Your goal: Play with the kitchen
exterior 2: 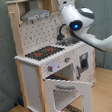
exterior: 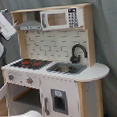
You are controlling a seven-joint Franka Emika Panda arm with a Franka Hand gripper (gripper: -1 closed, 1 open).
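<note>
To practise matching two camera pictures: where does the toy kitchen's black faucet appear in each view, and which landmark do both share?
First exterior view: the black faucet arches right of centre, behind the sink.
Second exterior view: the faucet stands centre, beside the robot arm.
Shared landmark: the red-ringed hob.

I see soft, even indoor light in both exterior views, with no hard glare. Both look blurry and grainy throughout; faint shadow sits under the kitchen [exterior: 55,69] hood.
</note>
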